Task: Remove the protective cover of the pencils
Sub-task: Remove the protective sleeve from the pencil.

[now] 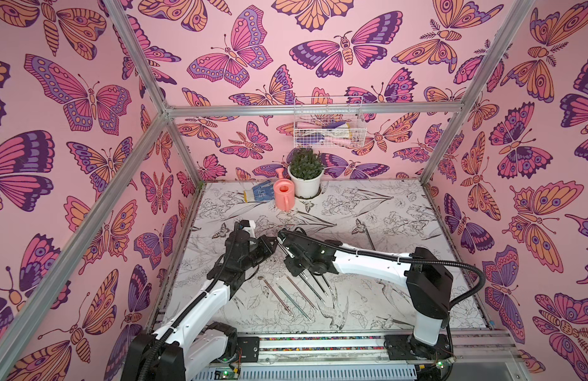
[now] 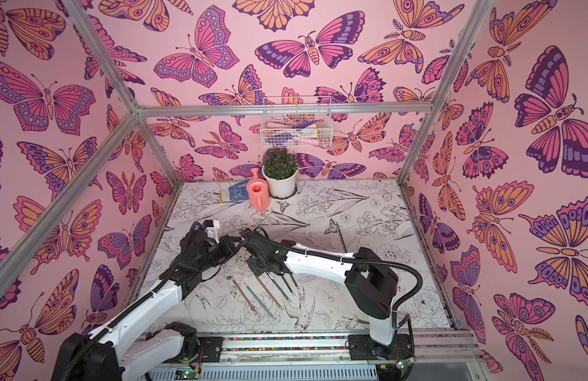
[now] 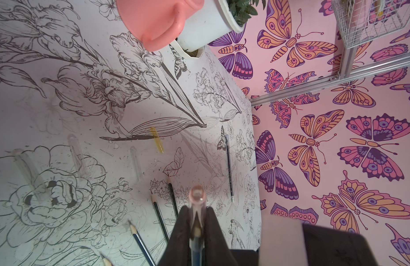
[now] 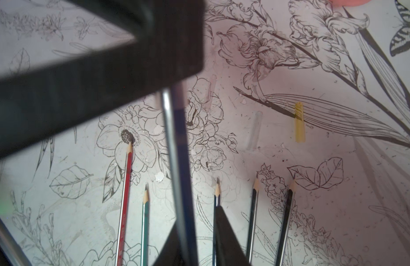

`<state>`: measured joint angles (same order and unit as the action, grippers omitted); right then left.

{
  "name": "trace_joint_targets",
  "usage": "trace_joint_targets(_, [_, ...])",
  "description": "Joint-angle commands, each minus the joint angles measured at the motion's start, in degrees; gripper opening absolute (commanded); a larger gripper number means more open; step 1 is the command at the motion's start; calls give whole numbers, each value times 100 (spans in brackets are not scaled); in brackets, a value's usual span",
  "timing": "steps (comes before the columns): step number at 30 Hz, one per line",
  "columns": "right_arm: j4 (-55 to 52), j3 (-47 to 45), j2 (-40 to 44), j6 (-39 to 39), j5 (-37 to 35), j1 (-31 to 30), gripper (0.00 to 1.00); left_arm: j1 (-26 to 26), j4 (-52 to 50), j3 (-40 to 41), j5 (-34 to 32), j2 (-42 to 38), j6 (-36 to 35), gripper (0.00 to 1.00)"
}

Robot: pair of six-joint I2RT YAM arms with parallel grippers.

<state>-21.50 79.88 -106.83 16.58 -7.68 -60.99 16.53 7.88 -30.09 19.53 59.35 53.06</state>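
Observation:
My left gripper (image 3: 197, 208) is shut on the clear pinkish protective cover (image 3: 197, 195) at the tip of a dark blue pencil (image 4: 178, 142). My right gripper (image 4: 197, 214) stands around that pencil's shaft: the pencil lies against one finger and a narrow gap shows to the other. In both top views the two grippers meet tip to tip above the table, left (image 1: 273, 242) and right (image 1: 282, 238). Several bare pencils (image 1: 294, 301) lie in a row below them, red (image 4: 124, 202), teal (image 4: 145, 225) and black (image 4: 253, 216) among them. A yellow cover (image 4: 299, 122) and clear covers (image 3: 29, 175) lie loose.
One black pencil (image 1: 370, 239) lies apart on the right of the table. At the back stand a pink watering can (image 1: 283, 194), a white plant pot (image 1: 306, 184) and a glove (image 1: 261, 191). A wire basket (image 1: 328, 128) hangs on the back wall.

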Motion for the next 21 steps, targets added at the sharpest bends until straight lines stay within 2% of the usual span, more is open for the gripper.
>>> trace_joint_targets(1, [-120, 50, 140, -58, 151, 13, 12, 12, -6, -52, 6, -9, 20, 12])
trace_joint_targets(9, [219, -632, 630, -152, 617, -25, 0, -69, -32, -52, -84, 58, 3, 11])
trace_joint_targets(21, [617, -1724, 1308, -314, 1160, -128, 0, -359, -102, -15, -188, 51, -103, 10])
